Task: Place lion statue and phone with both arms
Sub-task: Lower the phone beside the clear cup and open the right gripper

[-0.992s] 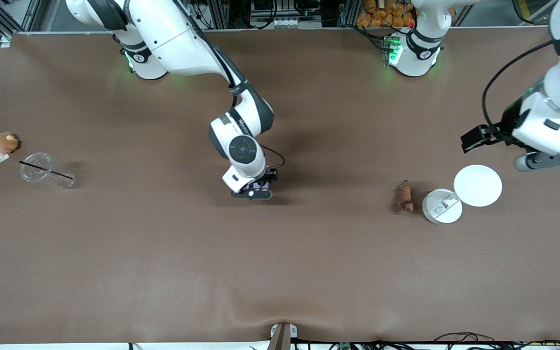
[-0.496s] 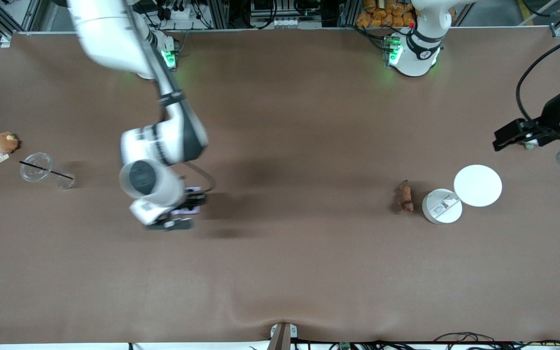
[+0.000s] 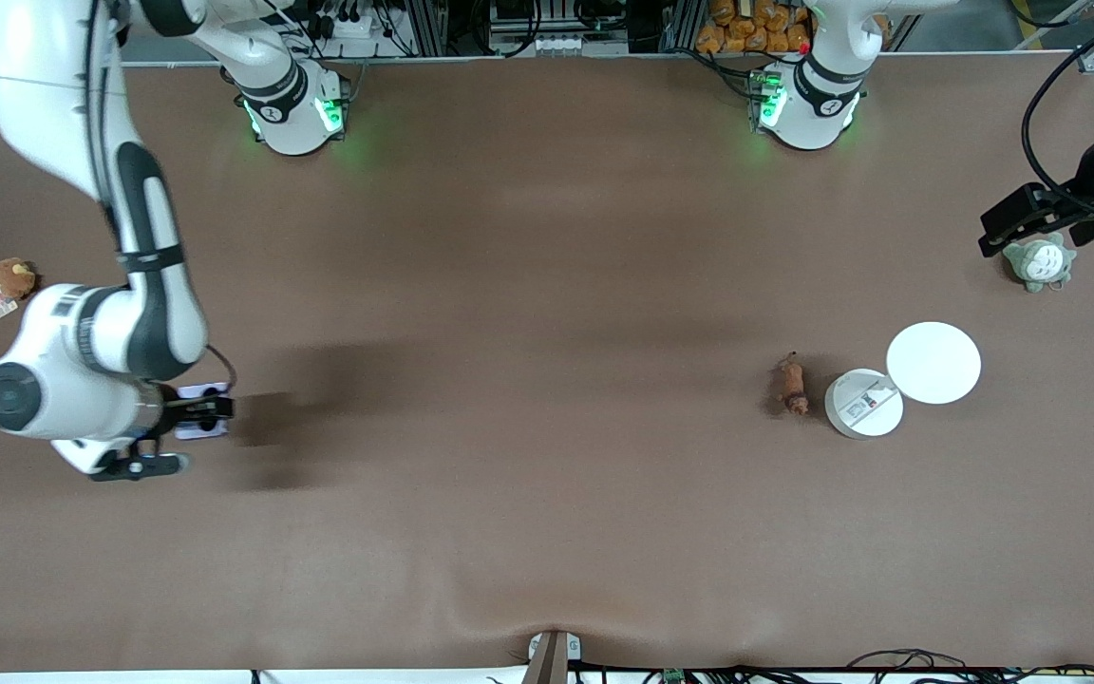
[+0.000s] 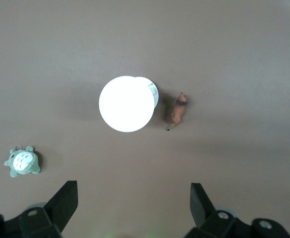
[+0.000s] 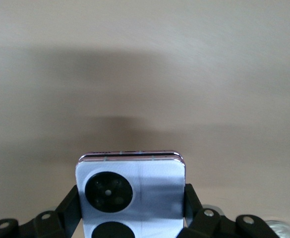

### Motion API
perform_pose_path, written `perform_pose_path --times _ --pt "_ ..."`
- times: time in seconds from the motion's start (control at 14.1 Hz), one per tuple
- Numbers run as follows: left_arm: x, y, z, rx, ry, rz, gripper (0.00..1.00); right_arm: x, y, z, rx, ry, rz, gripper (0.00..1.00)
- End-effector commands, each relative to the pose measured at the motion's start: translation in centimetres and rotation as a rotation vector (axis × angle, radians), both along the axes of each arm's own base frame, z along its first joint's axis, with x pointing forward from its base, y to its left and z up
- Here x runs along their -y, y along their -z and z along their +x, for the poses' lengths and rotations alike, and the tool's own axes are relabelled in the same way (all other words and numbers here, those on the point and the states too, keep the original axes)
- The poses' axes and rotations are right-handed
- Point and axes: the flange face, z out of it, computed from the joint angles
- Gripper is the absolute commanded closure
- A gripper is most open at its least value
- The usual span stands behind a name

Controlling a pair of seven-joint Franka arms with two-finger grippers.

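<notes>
Swung from mid-table to its own end within a second, the right arm now bends low over the table [image 3: 547, 532], its gripper [image 3: 188, 426] clamped on the phone [image 3: 202, 423] well clear of the surface. The right wrist view shows the phone [image 5: 131, 196] pinched by its side edges, lavender face and two black camera circles toward the lens; no writing on it can be read. The left arm has pulled back to its end, its gripper [image 4: 135, 208] high above the table with fingers spread wide and empty, a grey-green plush [image 3: 1039, 263] now uncovered below it. The lion statue [image 3: 791, 383] lies unmoved on the table beside two white discs [image 3: 863, 403], the nearer bearing a small label too fine to read. An orange-brown plush [image 3: 11, 277] with a tag sits near the right arm's end.
</notes>
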Motion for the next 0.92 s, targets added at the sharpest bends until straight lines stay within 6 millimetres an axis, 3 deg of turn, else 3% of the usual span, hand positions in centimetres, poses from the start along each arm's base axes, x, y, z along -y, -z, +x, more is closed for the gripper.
perform_pose_path --times 0.0,0.14,0.42,0.64,0.78,0.85 --pt "-2.6 -0.4 -2.0 0.000 0.010 -0.062 0.00 3.2 2.9 -0.3 -0.011 -0.039 0.013 0.60" --pt "-4.3 -0.7 -2.4 0.000 0.048 -0.064 0.00 6.5 4.8 -1.3 -0.041 -0.022 0.022 0.59" --pt "-4.9 -0.8 -3.0 -0.001 0.046 -0.051 0.00 8.6 8.3 -4.8 -0.159 0.053 0.057 0.55" --pt "-3.6 -1.0 -2.9 -0.001 0.068 -0.017 0.00 9.4 9.3 -6.4 -0.237 0.081 0.082 0.54" --pt "-3.7 -1.6 -2.7 -0.004 0.070 -0.014 0.00 10.3 9.6 -7.3 -0.272 0.099 0.096 0.48" --pt "-3.6 -1.5 -2.9 -0.021 0.070 -0.014 0.00 10.5 9.8 -7.6 -0.277 0.104 0.096 0.35"
